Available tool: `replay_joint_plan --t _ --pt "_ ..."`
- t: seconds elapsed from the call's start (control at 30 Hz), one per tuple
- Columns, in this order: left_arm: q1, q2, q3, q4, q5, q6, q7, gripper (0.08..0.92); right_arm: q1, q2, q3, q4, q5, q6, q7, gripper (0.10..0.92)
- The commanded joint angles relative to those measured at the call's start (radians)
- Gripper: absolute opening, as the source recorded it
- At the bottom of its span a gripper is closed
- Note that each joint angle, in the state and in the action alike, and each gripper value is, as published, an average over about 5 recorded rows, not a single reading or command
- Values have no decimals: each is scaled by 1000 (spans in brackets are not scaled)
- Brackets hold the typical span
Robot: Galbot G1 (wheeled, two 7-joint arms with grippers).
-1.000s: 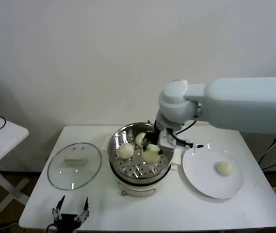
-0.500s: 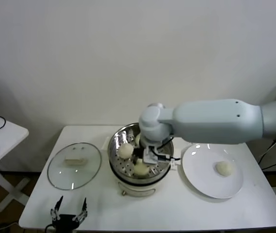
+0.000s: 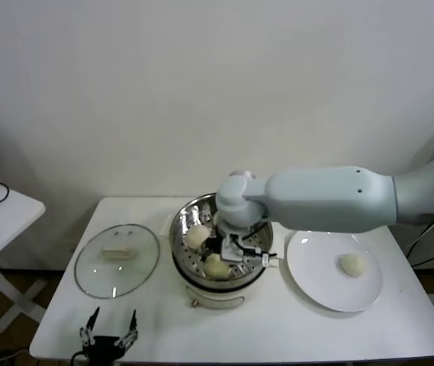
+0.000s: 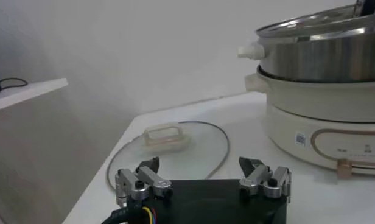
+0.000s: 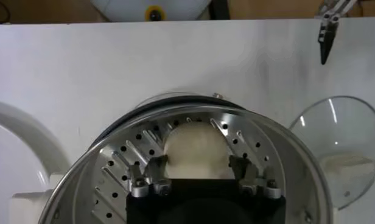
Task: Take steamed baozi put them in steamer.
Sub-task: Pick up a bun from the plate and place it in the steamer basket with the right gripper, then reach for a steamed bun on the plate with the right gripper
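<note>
The steel steamer point(image 3: 180, 229) sits in its cream cooker base at the table's middle. Two baozi show inside it in the head view: one at the left point(image 3: 196, 237), one at the near side point(image 3: 217, 266). My right gripper point(image 3: 222, 259) reaches down into the basket over that near bun. In the right wrist view the bun point(image 5: 196, 148) rests on the perforated floor point(image 5: 123, 164) between the spread fingers of the open right gripper point(image 5: 198, 161). Another baozi point(image 3: 352, 264) lies on the white plate point(image 3: 331, 293). My left gripper point(image 3: 111, 324) is parked open at the table's near left edge.
The round glass lid point(image 3: 117, 259) lies flat left of the steamer, close ahead of the left gripper point(image 4: 203, 164). A second white table point(image 3: 3, 213) stands off to the left. My right arm's bulky forearm point(image 3: 331, 198) spans above the plate and the steamer's right rim.
My right arm carried a baozi from the steamer's right side down to its near side, and its fingers have spread apart around the bun. The left arm has not moved.
</note>
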Motion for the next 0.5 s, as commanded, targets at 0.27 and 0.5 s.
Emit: replay_joint_plan --t 0.27,0.5 --pt "4 2 1 -4 1 2 1 823 337 -290 -185 -70 470 -47 -94 822" --pt "2 3 7 -4 -3 -1 2 823 335 -437 -353 -230 471 -162 -91 823"
